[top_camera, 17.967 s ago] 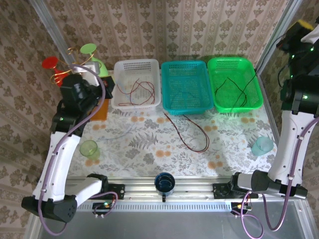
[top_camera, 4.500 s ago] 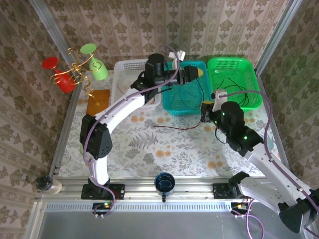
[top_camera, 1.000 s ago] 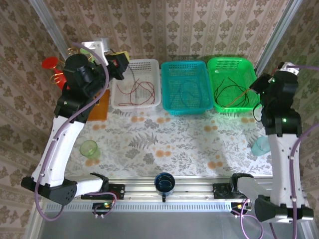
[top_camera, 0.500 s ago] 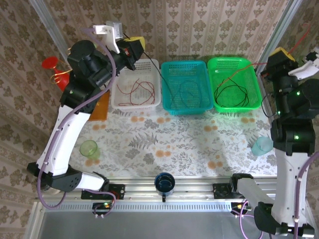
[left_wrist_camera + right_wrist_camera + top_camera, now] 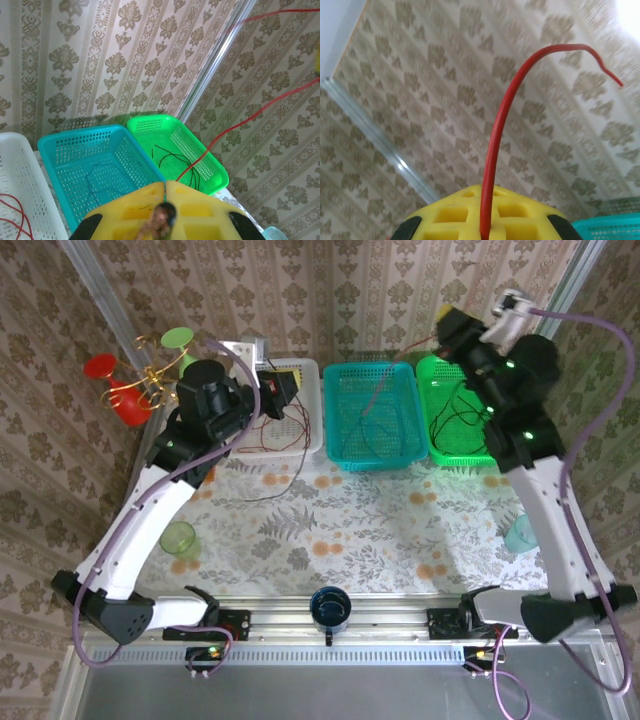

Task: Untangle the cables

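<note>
My left gripper [image 5: 289, 384] hovers over the white basket [image 5: 306, 369], shut on a thin dark cable [image 5: 235, 132] that leaves its fingertips [image 5: 166, 186] and hangs down. My right gripper [image 5: 446, 316] is raised behind the green basket [image 5: 505, 390], shut on the red cable [image 5: 495, 135], whose free end curls above the fingers. The red cable [image 5: 420, 340] hangs from the right gripper alone. More red cable [image 5: 270, 435] lies in the white basket, a dark one [image 5: 375, 428] in the teal basket [image 5: 400, 375] and a black one [image 5: 462, 415] in the green basket. The thin dark cable [image 5: 285, 483] trails on the tablecloth.
Three baskets stand in a row at the back. A green cup [image 5: 178, 538] sits front left, a dark blue cup [image 5: 330, 608] at the front rail, a pale teal cup [image 5: 525, 533] at the right. A stand with red and green glasses [image 5: 140, 380] is back left.
The right arm swung left from the far right edge to behind the green basket, carrying the red cable. The left gripper moved higher and slightly right over the white basket.
</note>
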### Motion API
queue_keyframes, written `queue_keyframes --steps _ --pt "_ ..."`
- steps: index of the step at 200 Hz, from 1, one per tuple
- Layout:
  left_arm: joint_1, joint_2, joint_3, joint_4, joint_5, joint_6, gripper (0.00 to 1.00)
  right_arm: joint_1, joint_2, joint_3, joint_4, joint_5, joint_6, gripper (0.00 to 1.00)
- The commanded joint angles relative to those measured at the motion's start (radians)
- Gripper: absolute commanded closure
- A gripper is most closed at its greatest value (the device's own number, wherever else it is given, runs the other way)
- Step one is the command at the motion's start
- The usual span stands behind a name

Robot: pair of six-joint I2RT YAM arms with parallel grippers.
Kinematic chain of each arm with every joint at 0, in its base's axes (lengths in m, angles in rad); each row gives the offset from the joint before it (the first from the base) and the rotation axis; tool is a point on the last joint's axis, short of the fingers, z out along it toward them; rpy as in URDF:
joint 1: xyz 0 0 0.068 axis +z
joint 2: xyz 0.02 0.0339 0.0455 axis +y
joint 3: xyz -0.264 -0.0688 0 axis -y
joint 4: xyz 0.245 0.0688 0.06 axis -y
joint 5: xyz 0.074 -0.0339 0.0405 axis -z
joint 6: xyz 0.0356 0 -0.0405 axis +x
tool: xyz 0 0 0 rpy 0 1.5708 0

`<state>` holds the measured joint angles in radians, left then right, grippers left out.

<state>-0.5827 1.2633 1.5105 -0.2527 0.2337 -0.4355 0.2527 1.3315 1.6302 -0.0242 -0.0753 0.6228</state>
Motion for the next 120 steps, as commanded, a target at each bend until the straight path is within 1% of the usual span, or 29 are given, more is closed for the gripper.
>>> queue_keyframes --steps 1,26,54,83,98,120 --pt "-0.008 -0.061 -0.044 0.075 -0.03 -0.049 1.0 0.072 0.147 0.068 0.043 0.021 -0.069 1.0" --pt "-0.008 -0.076 -0.092 0.098 -0.03 -0.08 1.0 0.141 0.322 0.197 0.037 0.02 -0.092 1.0" --pt "-0.009 -0.093 -0.127 0.107 -0.037 -0.092 1.0 0.202 0.538 0.373 -0.055 0.027 -0.144 1.0" --pt "-0.012 -0.093 -0.147 0.126 -0.031 -0.119 1.0 0.248 0.768 0.579 -0.205 0.059 -0.178 1.0" --pt "-0.021 -0.093 -0.171 0.161 -0.028 -0.145 1.0 0.26 0.882 0.701 -0.292 0.049 -0.18 1.0" --pt "-0.033 -0.091 -0.184 0.161 -0.033 -0.149 1.0 0.273 1.046 0.876 -0.425 0.018 -0.173 1.0"
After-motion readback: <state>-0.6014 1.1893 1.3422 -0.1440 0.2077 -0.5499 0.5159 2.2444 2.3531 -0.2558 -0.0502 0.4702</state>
